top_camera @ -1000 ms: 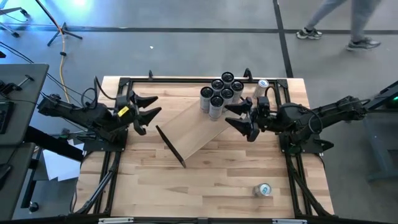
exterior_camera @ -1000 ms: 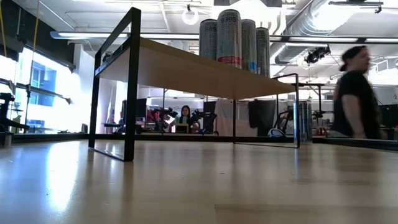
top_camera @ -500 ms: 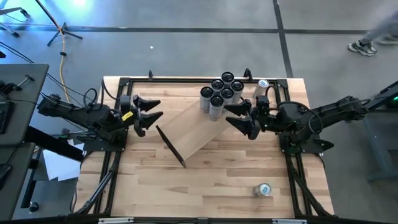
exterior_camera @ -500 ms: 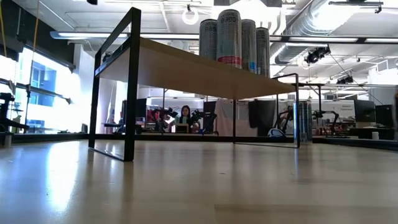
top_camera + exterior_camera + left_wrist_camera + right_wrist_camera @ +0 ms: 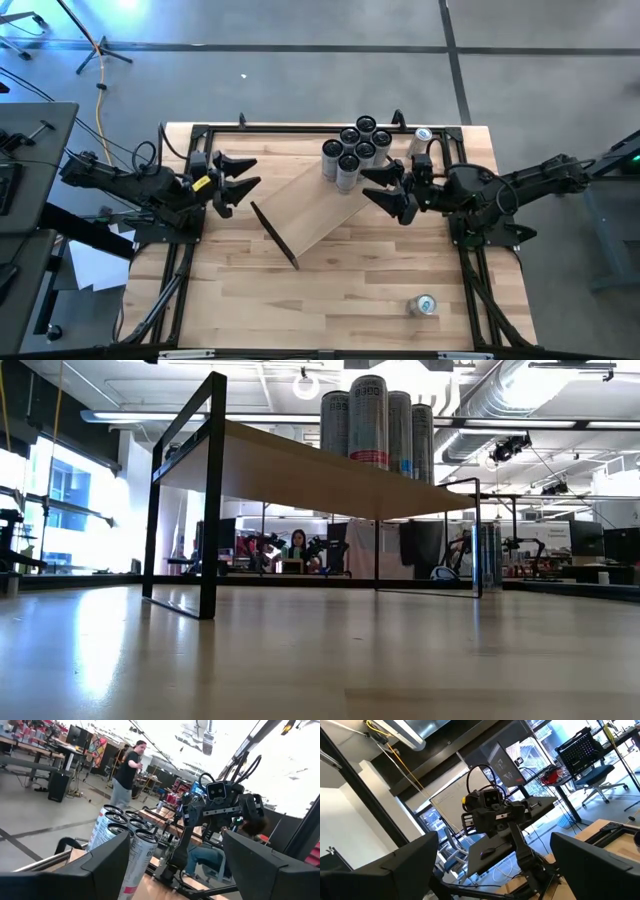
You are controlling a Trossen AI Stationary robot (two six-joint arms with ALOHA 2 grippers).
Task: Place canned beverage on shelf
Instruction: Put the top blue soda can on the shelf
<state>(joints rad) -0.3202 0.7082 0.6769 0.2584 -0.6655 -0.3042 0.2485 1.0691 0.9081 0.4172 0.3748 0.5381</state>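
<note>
Cans (image 5: 355, 151) cluster at the shelf (image 5: 320, 205) far end, freeing board space | loose can (image 5: 425, 305) waits on the tabletop | left gripper (image 5: 240, 180), right gripper (image 5: 380, 187) flank the shelf, jaws wide, empty.

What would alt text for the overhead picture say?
A pale shelf lies diagonally on a wooden table with a cluster of cans at its far end. The left hand and right hand flank it, both open and empty.
</note>
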